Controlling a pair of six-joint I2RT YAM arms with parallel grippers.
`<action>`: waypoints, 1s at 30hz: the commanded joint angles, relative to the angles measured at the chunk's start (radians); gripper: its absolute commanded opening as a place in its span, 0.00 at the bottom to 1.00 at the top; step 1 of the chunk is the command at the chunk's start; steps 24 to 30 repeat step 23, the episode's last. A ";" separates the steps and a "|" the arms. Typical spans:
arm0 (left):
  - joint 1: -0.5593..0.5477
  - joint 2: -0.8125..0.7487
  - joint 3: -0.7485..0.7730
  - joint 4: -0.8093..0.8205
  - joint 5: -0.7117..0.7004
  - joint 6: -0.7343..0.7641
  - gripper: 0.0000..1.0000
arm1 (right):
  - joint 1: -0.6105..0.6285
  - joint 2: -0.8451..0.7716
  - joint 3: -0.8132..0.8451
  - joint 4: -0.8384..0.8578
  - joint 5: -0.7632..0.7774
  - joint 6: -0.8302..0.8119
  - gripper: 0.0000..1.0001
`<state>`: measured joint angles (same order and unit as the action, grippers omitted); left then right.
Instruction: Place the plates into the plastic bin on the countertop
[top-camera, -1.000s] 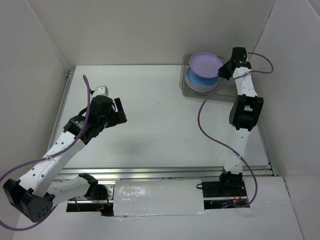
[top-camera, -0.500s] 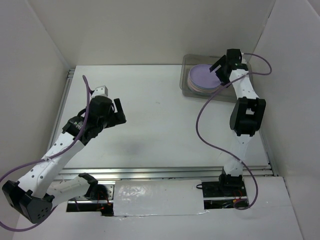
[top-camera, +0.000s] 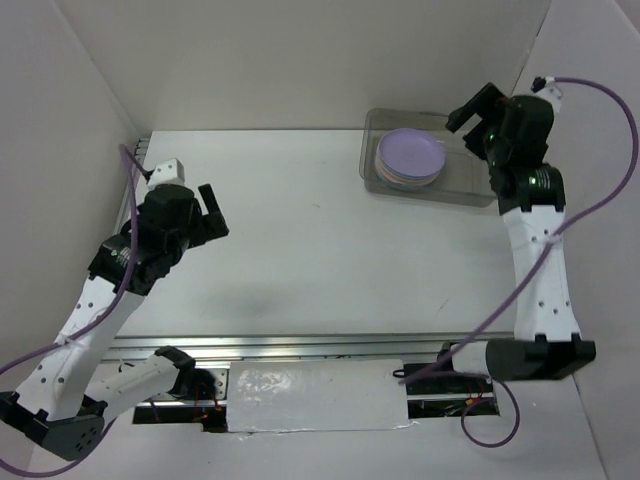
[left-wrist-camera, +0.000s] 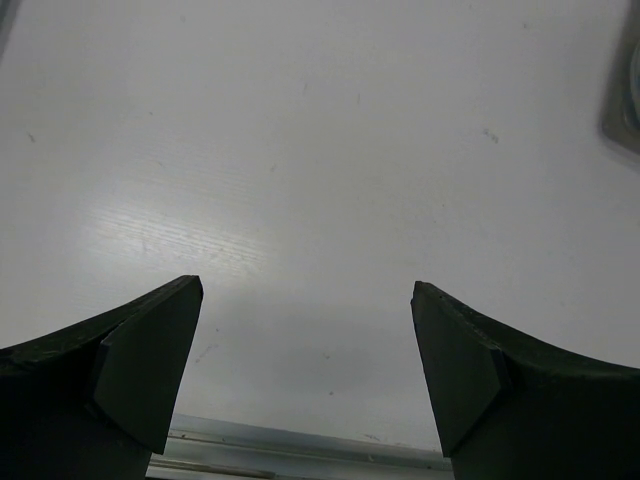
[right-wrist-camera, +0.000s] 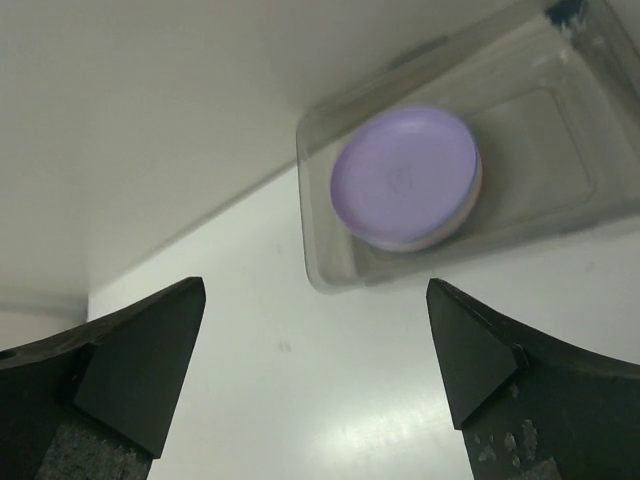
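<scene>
The right claw (right-wrist-camera: 312, 335), fingers spread wide and gripping nothing, hangs above the plastic bin (top-camera: 468, 186) at the far right corner of the desk (top-camera: 300, 240), its arm reared tall from the near edge. The plates (top-camera: 410, 156) lie stacked in the bin's left half, a lavender one on top; those beneath show only as thin coloured rims. The left claw (left-wrist-camera: 305, 310), equally agape and holding nothing, hovers over the desk near the left edge, its arm bent.

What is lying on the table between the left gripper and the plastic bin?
Nothing: in the top view only bare white countertop runs from the open left gripper to the plastic bin, where the plates are stacked.
</scene>
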<state>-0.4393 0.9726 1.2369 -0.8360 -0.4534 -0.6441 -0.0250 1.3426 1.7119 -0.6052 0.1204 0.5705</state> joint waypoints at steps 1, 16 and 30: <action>0.014 -0.018 0.087 -0.050 -0.097 0.066 0.99 | 0.115 -0.204 -0.188 -0.111 0.016 -0.076 1.00; 0.031 -0.228 0.081 -0.210 -0.197 0.093 0.99 | 0.381 -0.856 -0.291 -0.558 0.142 -0.212 1.00; 0.031 -0.265 0.061 -0.253 -0.183 0.077 0.99 | 0.499 -0.912 -0.362 -0.561 0.249 -0.173 1.00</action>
